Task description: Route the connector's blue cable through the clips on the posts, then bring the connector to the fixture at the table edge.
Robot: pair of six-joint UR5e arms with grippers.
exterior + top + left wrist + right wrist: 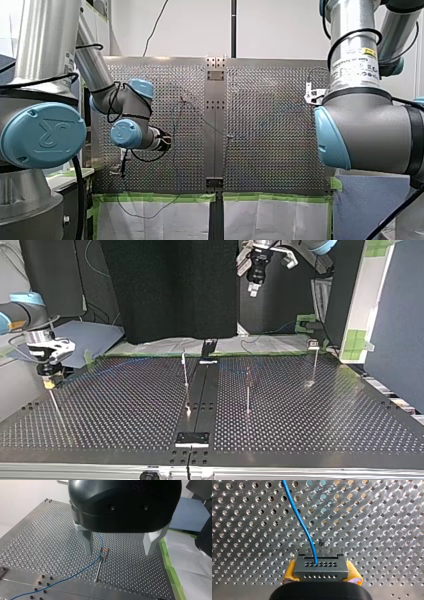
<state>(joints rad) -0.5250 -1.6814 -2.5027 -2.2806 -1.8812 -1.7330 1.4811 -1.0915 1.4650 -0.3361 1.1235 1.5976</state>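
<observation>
While the boxy black connector (321,567) on the thin blue cable (299,515) is pinched between the right gripper's (322,573) yellow pads (290,571), the left gripper's (120,546) metal fingers (88,542) are spread.

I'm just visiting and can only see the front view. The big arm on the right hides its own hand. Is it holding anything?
Observer: Yes. The right wrist view shows my right gripper shut on a black connector, with yellow pads at each side.
Operator: Does anything come out of it?
Observer: A blue cable leaves the connector's face and runs off above the perforated table.
Operator: And the arm at the left, what is it up to?
Observer: In the left wrist view, my left gripper hangs open above a thin post. The blue cable reaches the clip at the post's top.
</observation>
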